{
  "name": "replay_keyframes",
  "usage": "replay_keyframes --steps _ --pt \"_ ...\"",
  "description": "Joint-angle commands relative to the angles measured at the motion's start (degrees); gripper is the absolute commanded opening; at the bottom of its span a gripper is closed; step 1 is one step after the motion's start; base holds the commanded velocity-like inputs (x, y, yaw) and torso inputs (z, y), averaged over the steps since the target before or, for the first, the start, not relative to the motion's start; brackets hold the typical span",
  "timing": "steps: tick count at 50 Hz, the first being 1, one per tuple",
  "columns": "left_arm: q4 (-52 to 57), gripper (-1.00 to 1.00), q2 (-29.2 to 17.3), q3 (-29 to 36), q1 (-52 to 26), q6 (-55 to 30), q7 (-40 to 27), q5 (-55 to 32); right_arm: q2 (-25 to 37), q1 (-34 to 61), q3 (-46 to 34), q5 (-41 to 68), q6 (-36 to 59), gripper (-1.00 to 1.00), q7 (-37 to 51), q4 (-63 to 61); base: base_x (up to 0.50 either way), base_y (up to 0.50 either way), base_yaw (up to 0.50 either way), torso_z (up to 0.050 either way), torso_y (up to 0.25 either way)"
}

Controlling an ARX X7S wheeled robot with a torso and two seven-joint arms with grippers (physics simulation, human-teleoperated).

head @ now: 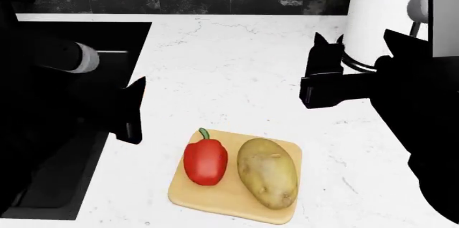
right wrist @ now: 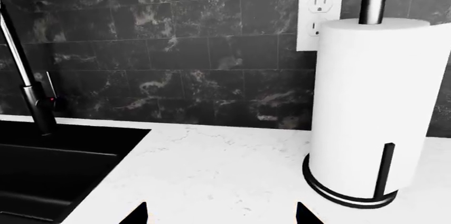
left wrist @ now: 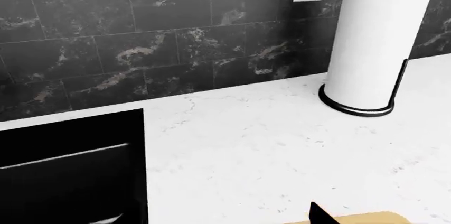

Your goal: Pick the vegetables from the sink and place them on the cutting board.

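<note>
Both vegetables lie on the cutting board [head: 280, 147]. The red bell pepper [head: 205, 161] sits on its left half, green stem pointing away from me. The potato [head: 267, 172] lies on the right half, just beside the pepper with a narrow gap between them. The board rests on the white marbled counter [head: 237, 66], to the right of the black sink [head: 43, 185].

My left claw [head: 133, 109] hangs over the counter at the sink's edge, left of the board, holding nothing. It stands wide open; two dark fingertips show well apart in the left wrist view, one beside a sliver of the board.

My right claw [head: 351, 58] is raised above the counter beyond the board, fingers spread wide and empty (two dark tips show well apart in the right wrist view). It faces the paper towel roll [right wrist: 373, 102] on its black-rimmed stand. The dark faucet [right wrist: 25, 84] rises at the sink's far side, and a white wall outlet [right wrist: 320, 12] sits on the black tiled backsplash [right wrist: 183, 49].
</note>
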Motion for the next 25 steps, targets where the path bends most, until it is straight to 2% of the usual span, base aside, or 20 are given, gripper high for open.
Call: replay_keyframes --steps 1,4,9,15,25 --pt "0.06 1.0 -4.75 -3.32 -1.48 1.58 -1.69 0.53 2.18 -6.38 4.48 -2.88 -7.69 1.0 -3.19 -1.98 0.0 0.0 0.0 0.0 0.0" --pt "-0.67 1.0 -5.6 -4.1 -4.17 -0.01 -1.56 -0.44 2.75 -4.29 3.79 -1.29 -5.79 1.0 -3.85 -2.07 0.0 0.0 0.0 0.0 0.0" --pt "-4.36 1.0 -4.72 -3.98 -10.37 -4.84 -0.37 -2.09 2.52 6.28 0.63 0.11 -0.34 1.0 -3.72 1.77 0.0 0.0 0.0 0.0 0.0" --pt "-6.02 1.0 -3.64 -3.99 -13.24 -6.89 -0.43 -3.0 1.86 11.77 -1.82 -1.12 1.04 1.0 -5.71 4.52 0.0 0.0 0.0 0.0 0.0" --pt "-6.93 1.0 -4.14 -5.56 -16.8 -8.72 -1.39 -5.46 1.6 13.38 -2.88 -2.46 0.15 1.0 -7.51 5.13 0.0 0.0 0.0 0.0 0.0"
